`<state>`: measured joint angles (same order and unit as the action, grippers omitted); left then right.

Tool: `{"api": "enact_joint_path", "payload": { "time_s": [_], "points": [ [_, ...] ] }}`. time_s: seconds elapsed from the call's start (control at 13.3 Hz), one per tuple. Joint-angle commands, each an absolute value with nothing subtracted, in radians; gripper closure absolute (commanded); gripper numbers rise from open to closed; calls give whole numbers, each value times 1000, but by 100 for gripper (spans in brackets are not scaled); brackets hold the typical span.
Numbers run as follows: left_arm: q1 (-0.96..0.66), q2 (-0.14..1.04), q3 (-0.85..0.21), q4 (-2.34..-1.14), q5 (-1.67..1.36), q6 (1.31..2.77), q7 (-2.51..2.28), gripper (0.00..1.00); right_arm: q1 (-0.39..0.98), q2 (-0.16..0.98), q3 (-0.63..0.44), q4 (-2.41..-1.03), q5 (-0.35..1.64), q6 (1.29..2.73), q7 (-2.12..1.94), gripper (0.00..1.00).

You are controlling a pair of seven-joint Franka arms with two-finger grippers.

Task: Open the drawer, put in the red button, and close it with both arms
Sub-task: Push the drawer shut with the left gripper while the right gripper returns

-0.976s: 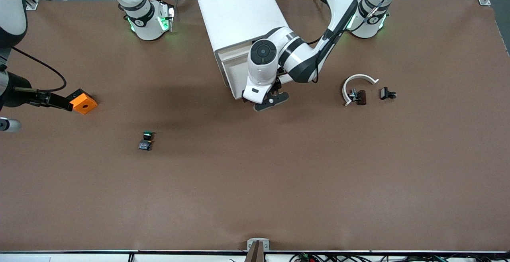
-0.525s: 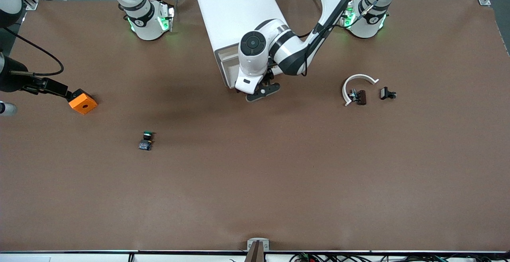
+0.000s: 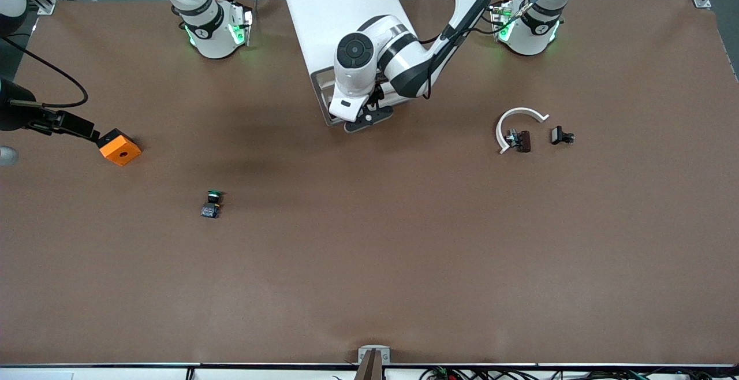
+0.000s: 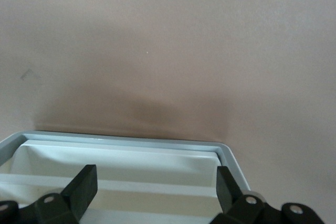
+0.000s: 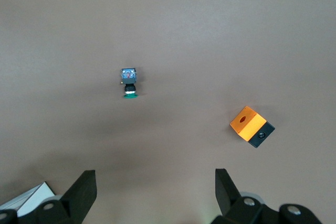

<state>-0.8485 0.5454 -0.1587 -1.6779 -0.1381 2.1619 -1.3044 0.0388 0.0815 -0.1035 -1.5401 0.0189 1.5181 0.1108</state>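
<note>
The left gripper sits low at the front of the white cabinet, which stands between the two arm bases; its fingers are spread wide, straddling the open drawer, and they hold nothing. The drawer projects only a little from the cabinet front toward the front camera, and what shows of its white interior is bare. The red button lies on the brown table toward the left arm's end, tucked just inside a white curved bracket, with a small black part close beside it; it is well apart from the drawer. The right gripper is up in the air over the table near the right arm's end, fingers wide apart and empty. The right wrist view shows the green-capped button and the orange cube below it. On the table, the orange cube rests near the right arm's end, and the green-capped button lies nearer to the front camera than the cube, well apart from it.
</note>
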Motion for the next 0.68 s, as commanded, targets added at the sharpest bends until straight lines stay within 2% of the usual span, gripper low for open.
{"api": "enact_joint_path", "payload": {
  "time_s": [0.0, 0.6],
  "points": [
    [-851, 548, -175, -1663, -178, 2145, -1318, 0, 18, 63, -89, -1542, 29, 1517, 123, 0],
    [-851, 566, -204, -1643, -290, 2145, -1312, 0, -11, 35, -92, -1543, 23, 1465, 104, 0]
  ]
}}
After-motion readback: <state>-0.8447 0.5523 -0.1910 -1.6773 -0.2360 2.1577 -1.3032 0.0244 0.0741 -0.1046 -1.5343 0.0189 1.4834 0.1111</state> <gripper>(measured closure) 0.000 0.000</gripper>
